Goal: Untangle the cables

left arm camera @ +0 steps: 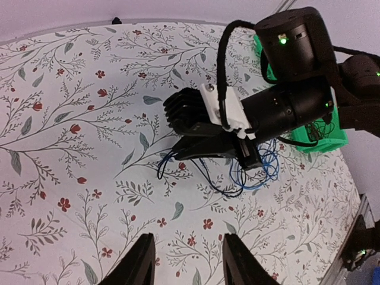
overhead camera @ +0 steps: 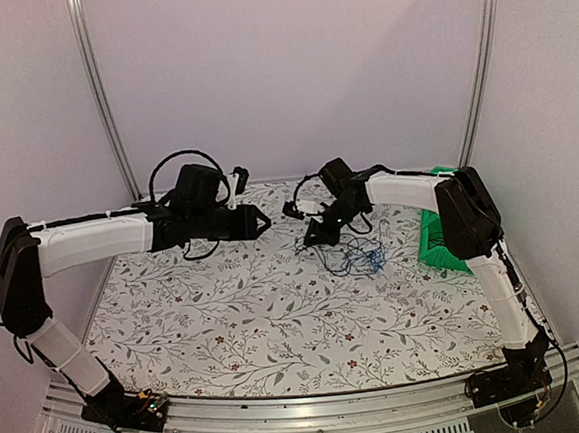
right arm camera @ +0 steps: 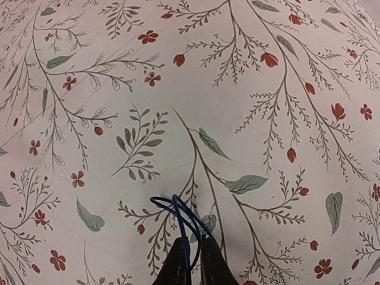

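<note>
Cables [overhead camera: 354,258] lie in a loose tangle on the flowered table [overhead camera: 227,317], right of centre and near the green bin [overhead camera: 435,241]. From above, you see your right gripper [overhead camera: 316,237] down at the tangle's left edge. Your left gripper [overhead camera: 261,222] sits off to the left, apart from it.

Through the left wrist camera, your left gripper [left arm camera: 189,261] is partly open with nothing between its fingers, up above the table [left arm camera: 71,119]. Ahead of it, the right gripper [left arm camera: 178,153] meets the cables [left arm camera: 252,176], black loops and a blue one, beside the green bin [left arm camera: 309,139].

Through the right wrist camera, your right gripper [right arm camera: 193,264] is pinched nearly closed on a loop of the blue cable [right arm camera: 178,208]. The loop sticks out ahead of the fingers over the table [right arm camera: 237,89].
</note>
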You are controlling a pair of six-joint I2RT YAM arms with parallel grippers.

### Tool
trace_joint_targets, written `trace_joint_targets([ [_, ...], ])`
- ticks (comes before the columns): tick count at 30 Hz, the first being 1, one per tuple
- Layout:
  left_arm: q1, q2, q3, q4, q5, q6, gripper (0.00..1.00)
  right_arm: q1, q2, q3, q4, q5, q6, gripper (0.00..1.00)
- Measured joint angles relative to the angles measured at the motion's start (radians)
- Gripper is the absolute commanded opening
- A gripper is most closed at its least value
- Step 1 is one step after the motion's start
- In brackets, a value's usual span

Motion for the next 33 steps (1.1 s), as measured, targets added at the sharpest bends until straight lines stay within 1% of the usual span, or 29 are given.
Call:
trace_joint_targets([
  [5,0.000,-0.005,-0.056,0.017,0.019,0.034,0.43,0.001,-0.015,0.002,0.001,-0.013,0.012,0.01],
  [8,-0.003,-0.005,-0.095,0.056,0.048,0.081,0.46,0.002,-0.063,0.002,-0.020,-0.035,0.023,0.00],
  [12,-0.029,-0.005,-0.117,0.149,0.065,0.186,0.51,0.003,-0.193,0.007,-0.079,-0.071,0.030,0.00],
  [15,-0.070,-0.001,-0.112,0.240,0.059,0.253,0.54,0.004,-0.311,0.027,-0.128,-0.115,0.034,0.00],
  [18,-0.099,0.032,-0.074,0.339,0.058,0.287,0.55,0.006,-0.414,0.050,-0.177,-0.155,0.034,0.00],
  [20,-0.108,0.067,-0.039,0.401,0.060,0.295,0.55,0.006,-0.454,0.073,-0.213,-0.174,0.034,0.00],
  [23,-0.112,0.144,0.038,0.470,0.056,0.294,0.51,0.006,-0.471,0.141,-0.275,-0.200,0.034,0.00],
  [25,-0.112,0.206,0.082,0.520,0.034,0.288,0.44,0.006,-0.471,0.182,-0.309,-0.214,0.034,0.00],
  [27,-0.111,0.251,0.087,0.570,0.009,0.270,0.33,0.006,-0.476,0.216,-0.336,-0.226,0.035,0.00],
  [28,-0.110,0.277,0.082,0.599,-0.004,0.257,0.30,0.006,-0.483,0.222,-0.339,-0.231,0.035,0.00],
  [30,-0.105,0.323,0.074,0.642,-0.024,0.223,0.29,0.006,-0.505,0.229,-0.340,-0.240,0.043,0.00],
  [33,-0.094,0.400,0.064,0.678,-0.050,0.171,0.30,0.006,-0.568,0.230,-0.311,-0.242,0.073,0.00],
])
